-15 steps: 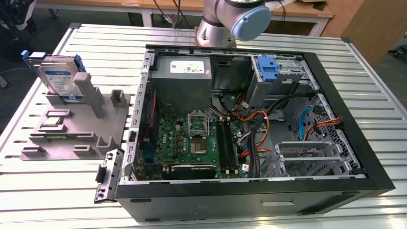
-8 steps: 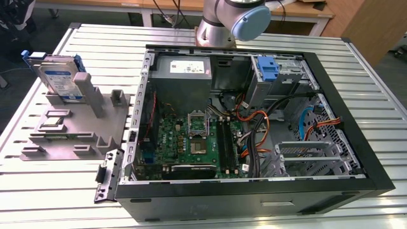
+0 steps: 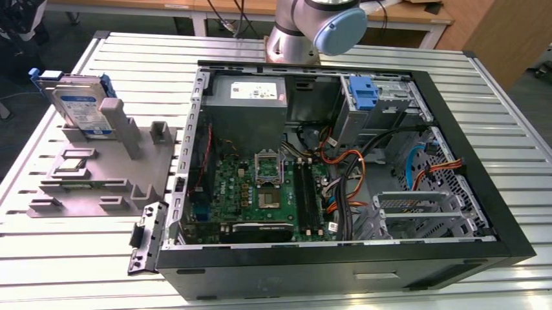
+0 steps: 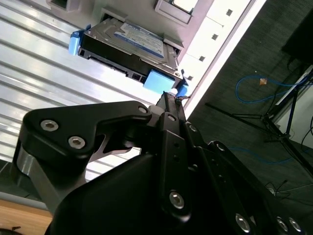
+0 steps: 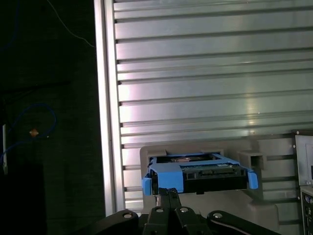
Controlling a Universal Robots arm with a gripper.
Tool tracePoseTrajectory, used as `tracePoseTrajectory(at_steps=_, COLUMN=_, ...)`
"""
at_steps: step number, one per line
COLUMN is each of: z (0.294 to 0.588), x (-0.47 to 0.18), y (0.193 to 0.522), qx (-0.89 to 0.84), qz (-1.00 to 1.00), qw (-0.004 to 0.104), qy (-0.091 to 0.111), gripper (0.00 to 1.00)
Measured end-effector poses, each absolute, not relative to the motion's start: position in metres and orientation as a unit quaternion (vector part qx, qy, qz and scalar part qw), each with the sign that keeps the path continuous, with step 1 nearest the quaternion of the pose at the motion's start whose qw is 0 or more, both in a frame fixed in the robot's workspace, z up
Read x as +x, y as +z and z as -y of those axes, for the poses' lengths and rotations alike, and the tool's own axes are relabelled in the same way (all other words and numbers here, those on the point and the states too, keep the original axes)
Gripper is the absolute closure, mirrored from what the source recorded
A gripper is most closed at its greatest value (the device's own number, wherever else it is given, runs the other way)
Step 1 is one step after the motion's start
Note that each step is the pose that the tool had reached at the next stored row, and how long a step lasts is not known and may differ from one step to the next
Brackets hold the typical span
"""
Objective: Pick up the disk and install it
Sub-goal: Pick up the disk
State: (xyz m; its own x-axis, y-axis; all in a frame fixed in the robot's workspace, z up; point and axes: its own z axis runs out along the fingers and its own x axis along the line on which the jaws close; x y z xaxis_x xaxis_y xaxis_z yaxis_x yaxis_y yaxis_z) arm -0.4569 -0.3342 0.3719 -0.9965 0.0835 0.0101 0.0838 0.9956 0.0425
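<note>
1. At the pickup end of the job: I'd call this the approach. The disk [image 5: 198,171] was not yet lifted and the install not started.
2. The next move would call for the fingers spread wide enough to span the disk and squared to its blue rails.
3. In both wrist views the gripper [image 5: 168,195] had its fingers pressed together with nothing clamped between them.
4. Just beyond the tips was the disk. I couldn't confirm contact from the wrist views.
5. In the exterior view the disk stood on edge in the grey fixture [image 3: 103,181] at the exterior view's left, with nothing gripping it.
6. Further off, beside the fixture, the open computer case [image 3: 483,213] lay on the slatted table [image 3: 500,97].
</note>
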Motion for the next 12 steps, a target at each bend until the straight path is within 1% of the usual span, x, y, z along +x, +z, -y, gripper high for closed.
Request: tracePoseTrajectory(at_steps=12, z=0.3342, x=-0.4583, y=0.3718, qx=-0.041, qz=0.999, qw=0.004, qy=-0.021, gripper=0.90)
